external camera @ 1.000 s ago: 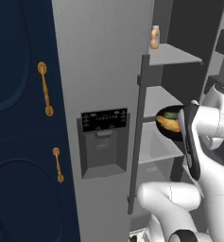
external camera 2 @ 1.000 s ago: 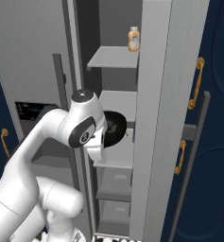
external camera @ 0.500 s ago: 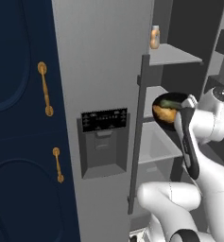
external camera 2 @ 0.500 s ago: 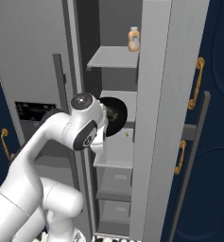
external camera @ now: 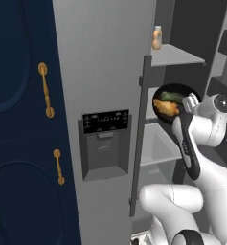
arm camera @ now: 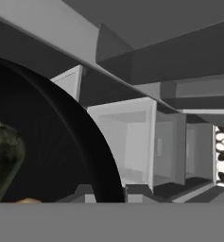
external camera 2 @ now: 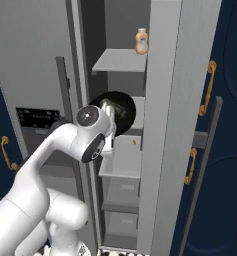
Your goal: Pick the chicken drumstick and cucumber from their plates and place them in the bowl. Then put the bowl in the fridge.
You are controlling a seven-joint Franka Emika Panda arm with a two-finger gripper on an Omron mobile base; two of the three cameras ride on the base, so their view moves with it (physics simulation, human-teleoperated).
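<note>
The black bowl [external camera: 159,94] hangs tilted in the open fridge [external camera: 100,72], between two grey shelves, its inside facing the left base view. In it lie the golden-brown chicken drumstick [external camera: 165,108] and, above that, the dark green cucumber [external camera: 172,97]. My gripper [external camera: 188,103] is shut on the bowl's right rim. From the right base view I see the bowl's dark inside [external camera 2: 124,116] beside the hand [external camera 2: 109,107]. In the hand view the bowl [arm camera: 56,146] covers the left half, with the cucumber [arm camera: 2,160] at the left edge. The plates are out of view.
An orange bottle [external camera: 156,38] stands on the upper shelf [external camera: 175,55]. The fridge door with the dark dispenser panel [external camera: 105,143] is at the left, its edge close to the bowl. Navy cabinets with gold handles [external camera: 45,91] flank the fridge. Drawers [external camera 2: 121,192] lie below.
The arm has lifted the bowl higher and carried it further in between the fridge shelves. The food has stayed in the bowl.
</note>
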